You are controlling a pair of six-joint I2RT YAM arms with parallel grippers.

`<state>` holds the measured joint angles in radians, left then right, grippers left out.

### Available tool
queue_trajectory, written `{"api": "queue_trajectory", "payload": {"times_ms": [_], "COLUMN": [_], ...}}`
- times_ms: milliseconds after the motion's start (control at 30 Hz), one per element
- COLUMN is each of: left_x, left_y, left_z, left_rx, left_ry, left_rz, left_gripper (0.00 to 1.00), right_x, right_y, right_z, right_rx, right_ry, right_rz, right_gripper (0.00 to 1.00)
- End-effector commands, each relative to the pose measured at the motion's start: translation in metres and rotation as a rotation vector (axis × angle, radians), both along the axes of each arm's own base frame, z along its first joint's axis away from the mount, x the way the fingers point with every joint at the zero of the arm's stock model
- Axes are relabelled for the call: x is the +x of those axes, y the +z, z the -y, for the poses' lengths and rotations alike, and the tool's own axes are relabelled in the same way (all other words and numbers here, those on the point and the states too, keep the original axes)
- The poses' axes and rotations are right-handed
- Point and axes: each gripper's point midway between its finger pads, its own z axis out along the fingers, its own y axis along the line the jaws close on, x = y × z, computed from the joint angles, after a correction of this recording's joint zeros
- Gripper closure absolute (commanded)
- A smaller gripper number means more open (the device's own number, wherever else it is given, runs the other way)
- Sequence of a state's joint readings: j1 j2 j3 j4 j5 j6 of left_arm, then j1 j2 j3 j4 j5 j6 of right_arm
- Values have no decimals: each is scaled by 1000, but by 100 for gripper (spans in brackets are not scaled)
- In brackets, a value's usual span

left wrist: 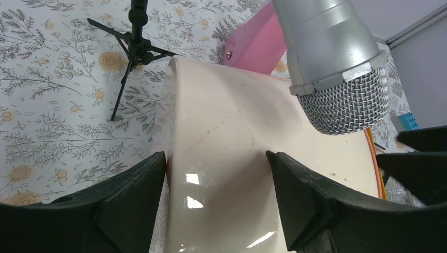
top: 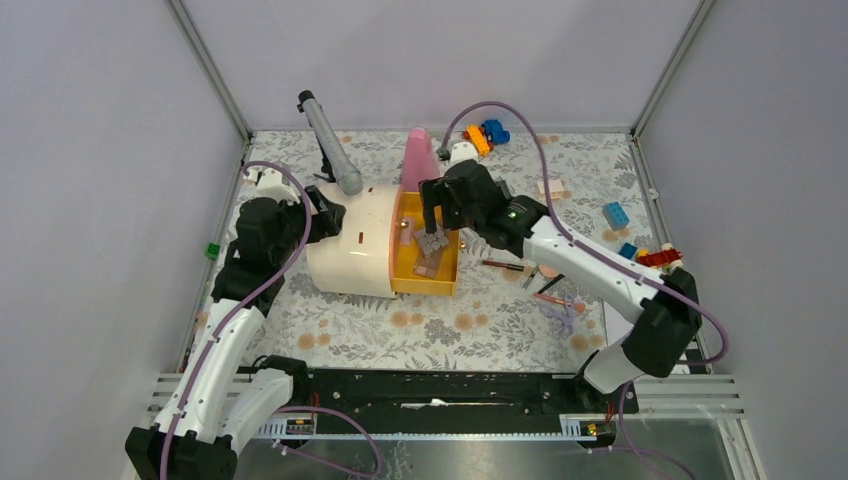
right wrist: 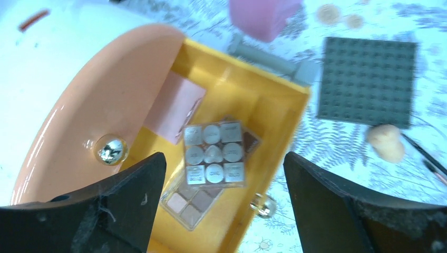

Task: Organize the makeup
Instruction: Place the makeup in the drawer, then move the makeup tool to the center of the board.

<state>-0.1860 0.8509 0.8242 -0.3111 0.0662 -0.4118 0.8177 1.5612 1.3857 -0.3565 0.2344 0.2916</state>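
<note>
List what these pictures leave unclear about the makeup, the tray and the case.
- Lower palette, right wrist view: mostly covered by the nine-pan palette.
- Brushes, right wrist view: blurred, cut off by the picture's edge.
- Contents of the yellow tray, top view: partly hidden under the right gripper.
- Left gripper on the cream case, left wrist view: whether it clamps cannot be seen.

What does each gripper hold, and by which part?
Right gripper: nothing; jaws open over yellow drawer. Left gripper: jaws astride cream case at its end; hold uncertain.
</note>
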Motion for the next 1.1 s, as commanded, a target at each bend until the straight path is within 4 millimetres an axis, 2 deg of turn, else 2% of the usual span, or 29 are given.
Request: {"api": "queue_trajectory", "payload": {"times_ms": [0, 100, 233, 300, 367, 433, 500, 633, 833, 1067], "left_x": [-27, -27, -27, -27, -27, -28, -28, -28, -27, -27], "left_y": [-62, -62, -61, -61, -62, -61, -61, -62, -62, -62], "left_z": [-3, -4, -4, -4, -3, -3, -3, -4, -4, -3], "left_rx": [78, 79, 79, 78, 77, 77, 77, 79, 80, 76], "left_ry": [-39, -38, -37, -38, -41, -41, -41, -36, -35, -41], "left_rz": [-232, -232, -227, -229, -229, -229, -229, -229, -230, -232], "left_gripper": [27, 27, 27, 27, 27, 27, 27, 27, 27, 27], "right_x": [17, 27, 23, 18, 11, 4, -5, -21, -36, -38], "right_y": [51, 47, 11, -13, -42, -72, -98, -130, -148, -161], "right_z": [71, 138, 235, 269, 291, 306, 312, 308, 311, 317], "right_rx": [17, 72, 133, 113, 57, -1, -36, -20, -3, -31], "right_ry": [-333, -565, -858, -941, -978, -1004, -1036, -1044, -1060, -1134], "right_rz": [155, 120, 20, -47, -150, -260, -349, -426, -437, -484], "right_gripper": [9, 7, 4, 3, 1, 0, 0, 0, 0, 0]}}
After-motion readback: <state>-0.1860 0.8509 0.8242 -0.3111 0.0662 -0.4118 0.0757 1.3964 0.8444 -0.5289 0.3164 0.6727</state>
